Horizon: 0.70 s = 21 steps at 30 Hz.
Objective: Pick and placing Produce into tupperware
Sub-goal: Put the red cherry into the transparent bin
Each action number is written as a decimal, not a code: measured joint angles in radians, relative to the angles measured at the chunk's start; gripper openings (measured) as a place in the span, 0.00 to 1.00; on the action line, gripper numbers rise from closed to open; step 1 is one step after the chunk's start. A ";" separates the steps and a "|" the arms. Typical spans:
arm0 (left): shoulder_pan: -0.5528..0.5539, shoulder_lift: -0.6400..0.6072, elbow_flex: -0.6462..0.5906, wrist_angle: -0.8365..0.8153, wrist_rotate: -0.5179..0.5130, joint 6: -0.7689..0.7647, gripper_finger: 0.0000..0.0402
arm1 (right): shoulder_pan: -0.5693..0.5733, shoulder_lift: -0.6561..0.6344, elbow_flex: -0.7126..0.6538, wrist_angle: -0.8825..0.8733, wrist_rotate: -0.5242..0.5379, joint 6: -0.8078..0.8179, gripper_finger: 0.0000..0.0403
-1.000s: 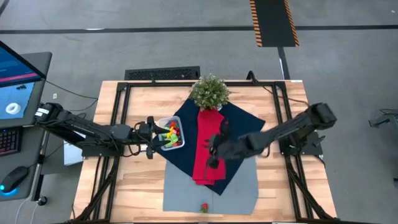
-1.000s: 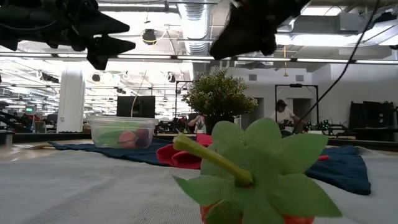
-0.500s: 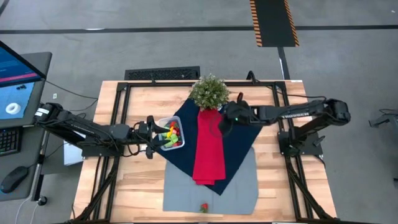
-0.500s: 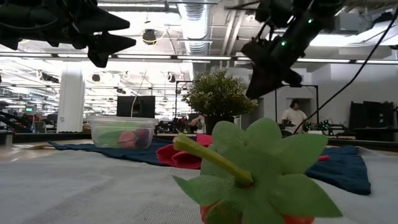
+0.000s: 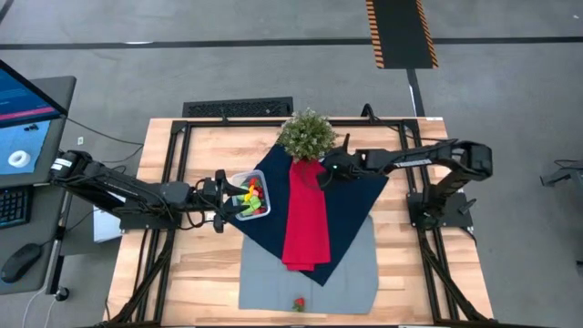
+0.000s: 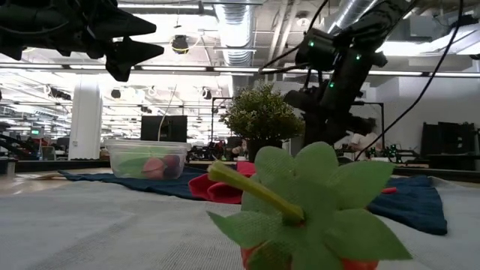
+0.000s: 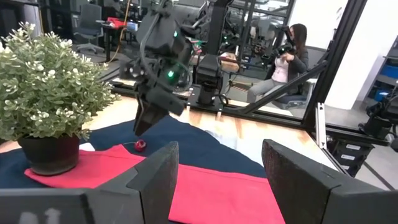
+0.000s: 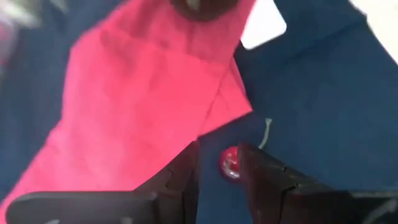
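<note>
While the left gripper (image 5: 221, 199) hangs with its fingertips over the tupperware (image 5: 250, 196), the right gripper (image 5: 321, 176) hovers over a small red berry (image 8: 229, 163).

The right fingers (image 8: 180, 177) stand a little apart with the berry showing between their tips on the navy cloth (image 5: 357, 205) — whether they touch it cannot be told — just beside the red cloth strip (image 5: 306, 214) and near the potted plant (image 5: 307, 134). The left fingers (image 7: 155, 180) are spread wide, holding nothing. The tupperware already contains produce (image 5: 254, 197) — green, yellow and red pieces. A strawberry (image 5: 298, 303) lies well apart on the grey mat (image 5: 346, 273).
</note>
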 joint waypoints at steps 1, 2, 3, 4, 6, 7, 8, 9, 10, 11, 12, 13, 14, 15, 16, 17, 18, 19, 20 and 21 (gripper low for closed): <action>0.000 0.000 0.000 0.001 0.000 0.000 0.55 | 0.002 0.009 0.002 -0.003 -0.005 -0.008 0.32; 0.000 0.000 0.000 0.001 0.000 0.000 0.55 | 0.003 0.016 0.004 -0.005 -0.005 -0.018 0.33; 0.000 0.000 0.000 0.001 0.000 0.000 0.55 | 0.002 0.024 0.007 0.001 -0.005 -0.021 0.33; 0.000 0.000 0.000 0.002 0.000 0.000 0.55 | 0.002 0.031 0.007 0.002 -0.006 -0.021 0.34; 0.000 0.000 0.000 0.003 0.000 0.000 0.55 | 0.002 0.050 0.007 -0.005 -0.014 -0.022 0.37; 0.000 0.000 0.000 0.003 0.000 0.000 0.55 | 0.002 0.058 0.006 -0.006 -0.026 -0.022 0.39; 0.000 0.000 0.000 0.003 0.000 0.000 0.55 | 0.002 0.064 0.006 -0.008 -0.033 -0.023 0.41; 0.000 0.000 0.000 0.003 0.000 0.000 0.55 | 0.002 0.070 0.006 -0.006 -0.043 -0.025 0.43; 0.000 0.000 0.000 0.004 0.001 0.000 0.55 | 0.002 0.075 0.006 -0.007 -0.046 -0.026 0.46; 0.000 0.000 0.000 0.004 0.001 0.000 0.55 | 0.002 0.078 0.006 -0.019 -0.045 -0.029 0.47; 0.000 0.000 0.000 0.005 0.001 0.000 0.55 | 0.002 0.077 0.006 -0.032 -0.044 -0.030 0.49; 0.000 0.000 0.000 0.005 0.001 0.000 0.55 | 0.002 0.077 0.006 -0.036 -0.041 -0.031 0.50; 0.000 0.000 0.000 0.004 0.001 0.000 0.55 | 0.002 0.077 0.006 -0.037 -0.041 -0.029 0.51; 0.000 0.000 0.000 0.005 0.001 0.000 0.55 | 0.002 0.077 0.006 -0.043 -0.041 -0.027 0.52; 0.000 0.000 0.000 0.005 0.001 0.000 0.55 | 0.002 0.076 0.006 -0.046 -0.041 -0.026 0.52; 0.000 0.000 0.000 0.005 0.001 0.000 0.55 | 0.002 0.076 0.006 -0.046 -0.041 -0.026 0.53; 0.000 0.000 0.000 0.005 0.001 0.000 0.55 | 0.002 0.075 0.006 -0.045 -0.041 -0.026 0.53; 0.000 0.000 0.000 0.005 0.001 0.000 0.55 | 0.002 0.075 0.006 -0.046 -0.041 -0.026 0.52; 0.000 0.000 0.000 0.005 0.001 0.000 0.55 | 0.002 0.075 0.006 -0.046 -0.040 -0.027 0.52; 0.000 0.000 0.000 0.005 0.001 0.000 0.55 | 0.002 0.079 0.006 -0.042 -0.037 -0.031 0.51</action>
